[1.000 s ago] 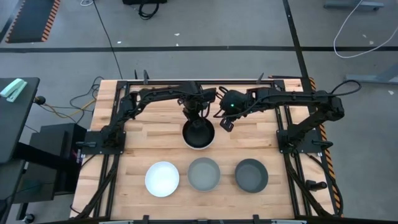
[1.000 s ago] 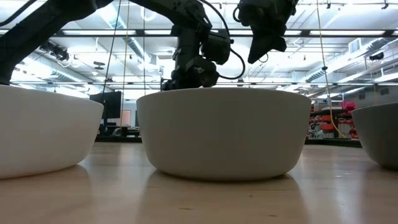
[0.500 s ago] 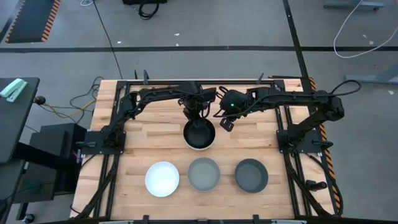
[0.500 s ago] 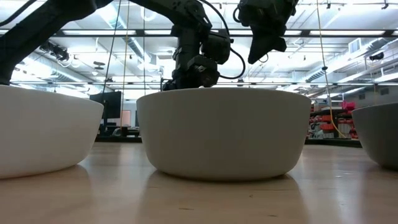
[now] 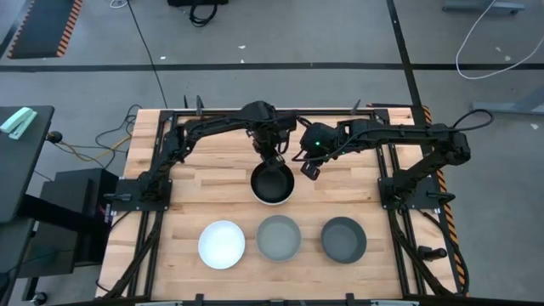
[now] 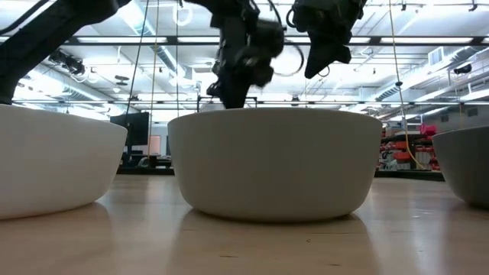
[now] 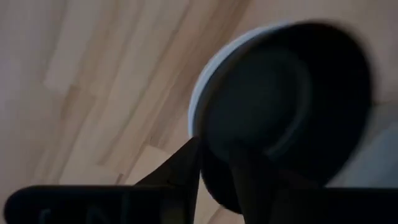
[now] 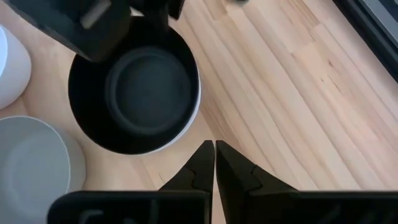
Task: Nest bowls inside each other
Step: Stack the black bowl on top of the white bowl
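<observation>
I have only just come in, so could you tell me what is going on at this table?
The robot is nesting bowls. A black bowl already sits inside a white bowl near the table's middle. The left gripper hangs just above the far rim of that pair, and the right gripper, fingers shut and empty, waits beside it. In a row on the near side stand another white bowl, a mid grey bowl and a dark grey bowl, none stacked yet.
</observation>
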